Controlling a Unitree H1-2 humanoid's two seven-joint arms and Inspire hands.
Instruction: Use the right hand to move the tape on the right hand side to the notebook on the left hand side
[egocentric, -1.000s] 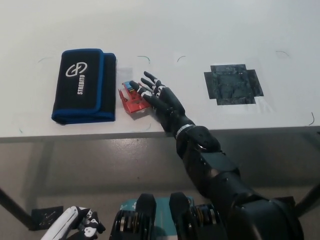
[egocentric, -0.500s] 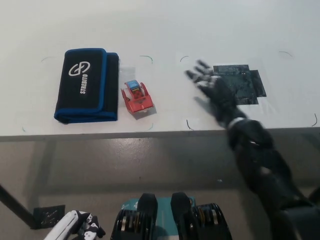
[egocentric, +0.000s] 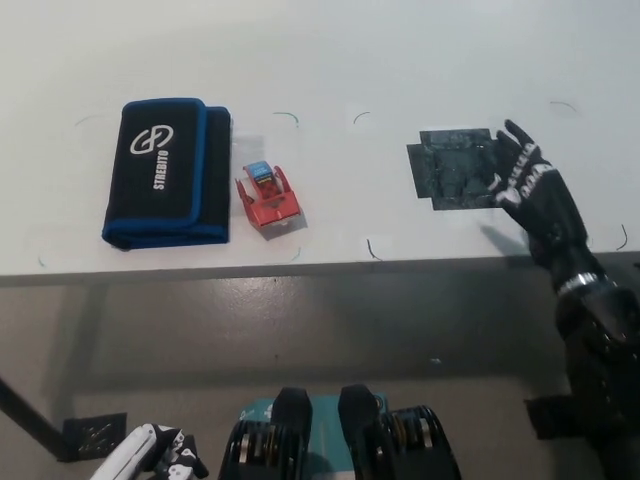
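Right hand: fingers spread, nothing held, positioned over right edge of black patch | tape: on table, just right of notebook, well left of patch | left hand: bottom left, grasp cannot be determined

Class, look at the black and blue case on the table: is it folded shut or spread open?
Folded shut. The black and blue case lies flat as one closed block, logo side up, blue trim round its edges, no inside showing.

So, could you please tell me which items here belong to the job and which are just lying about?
Job:
- small red tape dispenser
- black, blue-edged fabric notebook case
- black right robot hand, open

Lying about:
- dark patch on white table
- white left robot hand, resting low
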